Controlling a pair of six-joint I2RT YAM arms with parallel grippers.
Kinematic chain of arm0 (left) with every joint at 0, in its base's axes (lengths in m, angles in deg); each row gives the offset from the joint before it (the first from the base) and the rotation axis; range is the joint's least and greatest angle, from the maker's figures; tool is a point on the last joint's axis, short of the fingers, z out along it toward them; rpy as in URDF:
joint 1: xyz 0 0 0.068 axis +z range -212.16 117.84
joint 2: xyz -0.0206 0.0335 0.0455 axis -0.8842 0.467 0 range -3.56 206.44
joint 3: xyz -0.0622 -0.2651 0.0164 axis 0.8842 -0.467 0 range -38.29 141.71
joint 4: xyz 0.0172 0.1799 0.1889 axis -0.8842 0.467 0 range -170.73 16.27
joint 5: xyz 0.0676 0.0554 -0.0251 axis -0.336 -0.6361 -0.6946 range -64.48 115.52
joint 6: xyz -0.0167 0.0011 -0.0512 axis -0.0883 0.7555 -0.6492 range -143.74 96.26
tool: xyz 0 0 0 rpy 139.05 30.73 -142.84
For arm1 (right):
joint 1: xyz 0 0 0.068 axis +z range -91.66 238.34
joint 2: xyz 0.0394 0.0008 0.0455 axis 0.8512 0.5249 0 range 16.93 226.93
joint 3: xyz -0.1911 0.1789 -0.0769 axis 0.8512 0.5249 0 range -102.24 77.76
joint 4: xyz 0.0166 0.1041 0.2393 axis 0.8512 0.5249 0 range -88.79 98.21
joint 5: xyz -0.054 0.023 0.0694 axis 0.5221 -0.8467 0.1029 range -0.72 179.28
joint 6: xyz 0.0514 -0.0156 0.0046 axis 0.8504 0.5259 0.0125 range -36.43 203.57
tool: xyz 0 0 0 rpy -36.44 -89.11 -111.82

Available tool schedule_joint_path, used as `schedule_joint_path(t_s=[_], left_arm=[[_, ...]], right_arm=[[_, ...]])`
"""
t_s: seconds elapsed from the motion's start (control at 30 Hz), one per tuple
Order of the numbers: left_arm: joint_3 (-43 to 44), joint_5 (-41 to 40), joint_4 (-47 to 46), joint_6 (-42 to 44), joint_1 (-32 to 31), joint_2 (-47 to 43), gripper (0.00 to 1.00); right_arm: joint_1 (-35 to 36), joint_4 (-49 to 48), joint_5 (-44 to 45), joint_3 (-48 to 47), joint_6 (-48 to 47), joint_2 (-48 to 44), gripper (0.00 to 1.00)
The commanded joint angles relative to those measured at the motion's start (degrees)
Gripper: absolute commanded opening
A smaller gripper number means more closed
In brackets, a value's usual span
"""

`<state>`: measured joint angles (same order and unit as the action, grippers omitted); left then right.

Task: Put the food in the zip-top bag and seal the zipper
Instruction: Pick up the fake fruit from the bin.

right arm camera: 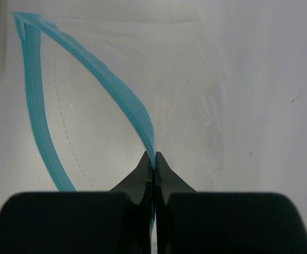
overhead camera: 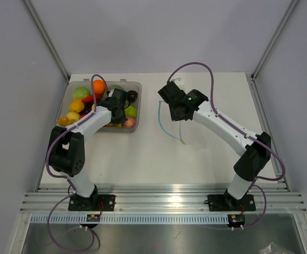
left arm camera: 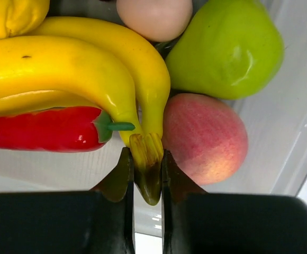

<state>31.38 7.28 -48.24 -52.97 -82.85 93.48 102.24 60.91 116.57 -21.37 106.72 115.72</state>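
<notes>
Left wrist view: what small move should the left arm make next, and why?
Probably a short straight lift. The left gripper looks closed on the stem of the yellow toy banana bunch, which lies beside a pink peach in the clear rigid tray, while the right gripper pinches the blue-teal zipper strip of the thin clear bag, mouth open.

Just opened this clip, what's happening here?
The left tool pinches the banana bunch by its stem, in the tray among the other food. The right tool is shut on one lip of the zipper, holding the bag open over the table. No food is bagged yet.
</notes>
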Motion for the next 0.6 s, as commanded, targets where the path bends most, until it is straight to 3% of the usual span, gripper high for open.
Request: schedule_joint_path(t_s=[0.0, 0.27, 0.57], left_arm=[[4.9, 0.5, 3.9, 0.2, -0.4, -4.3, 0.01], [16.2, 10.7, 13.2, 3.3, 0.4, -10.3, 0.0], [15.7, 27.0, 6.1, 3.8, 5.9, -10.4, 0.0]], right_arm=[[0.4, -1.4, -0.3, 0.6, 1.0, -3.5, 0.0], [0.4, -1.7, 0.0, 1.7, 1.8, -4.2, 0.0], [0.3, -2.8, 0.7, 2.8, 2.6, -5.4, 0.0]])
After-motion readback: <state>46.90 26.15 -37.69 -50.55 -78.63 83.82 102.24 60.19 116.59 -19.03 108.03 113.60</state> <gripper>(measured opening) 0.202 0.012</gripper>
